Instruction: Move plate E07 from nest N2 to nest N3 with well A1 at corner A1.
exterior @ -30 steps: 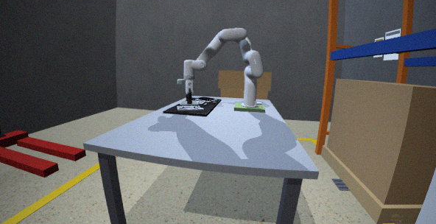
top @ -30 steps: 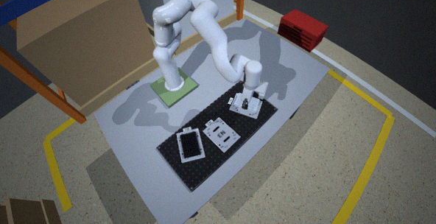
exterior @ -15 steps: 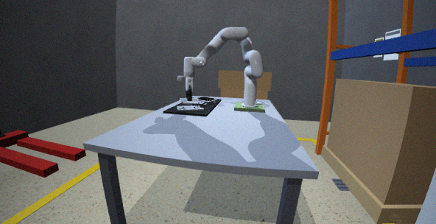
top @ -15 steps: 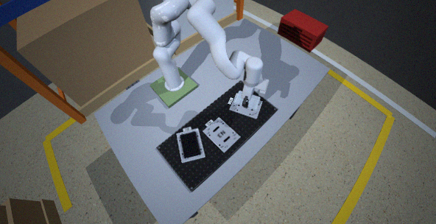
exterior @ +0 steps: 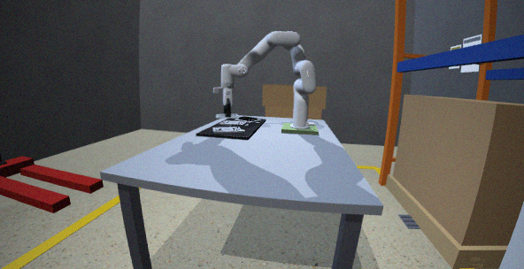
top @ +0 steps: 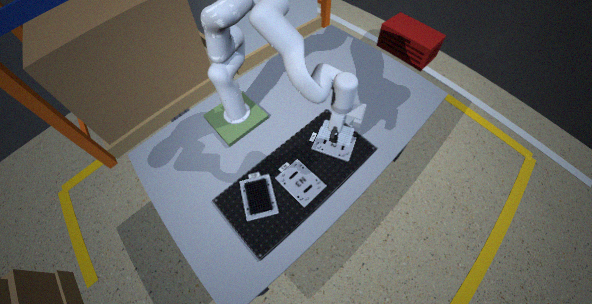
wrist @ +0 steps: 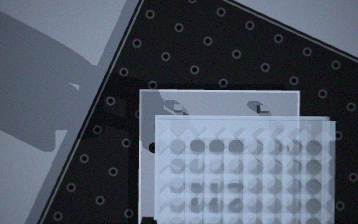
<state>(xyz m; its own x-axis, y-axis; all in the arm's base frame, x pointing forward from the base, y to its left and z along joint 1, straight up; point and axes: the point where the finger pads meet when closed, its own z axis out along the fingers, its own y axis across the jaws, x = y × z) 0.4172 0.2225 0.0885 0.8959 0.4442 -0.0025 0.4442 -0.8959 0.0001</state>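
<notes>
My gripper [top: 336, 135] [exterior: 227, 109] is shut on plate E07 [top: 346, 145] [wrist: 245, 170], a clear well plate. It holds the plate a little above nest N2 [wrist: 220, 102], the white nest at the far end of the black deck [top: 280, 230] [exterior: 230, 132] [wrist: 205, 45]. In the wrist view the plate sits offset from the nest below it, and the fingers themselves do not show. Nest N3 [top: 301, 182] is the white plate-free nest in the middle of the deck. The dark plate E01 [top: 258, 197] lies on nest N1 [top: 244, 185] at the near end.
The arm's green base [top: 227, 129] [exterior: 300, 128] stands on the grey table [top: 200, 250] [exterior: 248, 177] beside the deck. Small signs [top: 253, 174] stand by the nests. A large cardboard box [top: 105, 55] and an orange rack [exterior: 396, 75] stand beyond the table.
</notes>
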